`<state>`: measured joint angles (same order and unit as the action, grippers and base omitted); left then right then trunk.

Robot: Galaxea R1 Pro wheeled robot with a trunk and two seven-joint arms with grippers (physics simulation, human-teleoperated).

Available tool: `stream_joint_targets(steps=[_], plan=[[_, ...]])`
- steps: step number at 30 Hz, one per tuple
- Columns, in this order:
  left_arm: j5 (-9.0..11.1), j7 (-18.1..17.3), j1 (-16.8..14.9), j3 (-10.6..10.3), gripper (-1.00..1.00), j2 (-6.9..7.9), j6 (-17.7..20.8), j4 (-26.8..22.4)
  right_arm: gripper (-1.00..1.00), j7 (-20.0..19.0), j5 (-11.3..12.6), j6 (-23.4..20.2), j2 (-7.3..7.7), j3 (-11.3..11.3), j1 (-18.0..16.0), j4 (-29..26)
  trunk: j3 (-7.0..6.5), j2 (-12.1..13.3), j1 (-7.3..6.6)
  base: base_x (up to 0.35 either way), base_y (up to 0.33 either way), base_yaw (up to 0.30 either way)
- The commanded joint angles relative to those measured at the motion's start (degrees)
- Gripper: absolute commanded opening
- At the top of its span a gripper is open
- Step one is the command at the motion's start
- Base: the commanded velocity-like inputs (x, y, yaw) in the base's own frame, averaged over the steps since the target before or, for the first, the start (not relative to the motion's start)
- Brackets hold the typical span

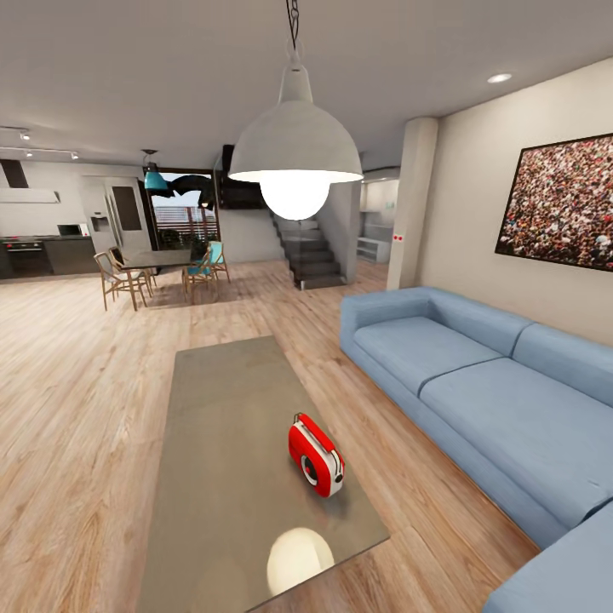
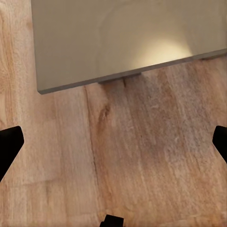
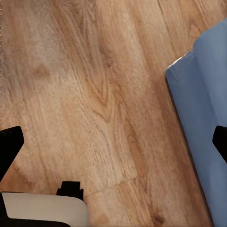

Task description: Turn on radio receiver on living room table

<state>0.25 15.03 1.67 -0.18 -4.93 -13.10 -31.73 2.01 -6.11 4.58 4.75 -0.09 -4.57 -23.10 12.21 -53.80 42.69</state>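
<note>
Your radio receiver (image 1: 316,455) stands upright on the bench (image 1: 221,443) near its right edge, dial face toward you and leftward, long axis running away up the bench. The blue sofa (image 1: 477,383) sits right. Both hands (image 2: 113,142) (image 3: 113,142) hang wide over plank floor (image 3: 85,94).

The head camera looks forward and down along the desk (image 1: 221,443) from its near end, sofa (image 1: 477,383) on the right. The left wrist camera looks down on the desk's corner (image 2: 94,52) and floor (image 2: 142,156); the right wrist camera on floor (image 3: 85,94) and sofa edge (image 3: 203,123).
</note>
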Motion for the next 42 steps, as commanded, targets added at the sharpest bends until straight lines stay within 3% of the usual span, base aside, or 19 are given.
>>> stream_joint_targets(steps=[1,19,32,42], plan=[[0.00,0.00,0.00,0.00,1.00,-0.03,0.00,0.00,1.00,-0.03,0.02,0.00,0.00,0.00,0.00,-0.01,0.00,0.00,0.00,0.000,0.000,0.000],[-0.11,0.08,0.00,0.04,1.00,-0.10,0.00,0.00,1.00,-0.07,0.05,-0.01,0.00,-0.02,0.00,-0.01,0.00,0.00,0.00,0.003,-0.001,0.198],[-0.20,0.16,0.00,-0.09,1.00,-0.17,0.19,0.00,1.00,-0.07,0.05,-0.01,0.00,0.00,0.00,-0.01,0.00,0.00,0.00,0.234,-0.170,0.010],[-0.11,0.18,0.00,0.00,1.00,-0.17,0.01,0.00,1.00,-0.07,0.05,-0.01,0.00,-0.01,0.00,0.00,0.00,0.00,0.00,0.043,-0.059,0.000]])
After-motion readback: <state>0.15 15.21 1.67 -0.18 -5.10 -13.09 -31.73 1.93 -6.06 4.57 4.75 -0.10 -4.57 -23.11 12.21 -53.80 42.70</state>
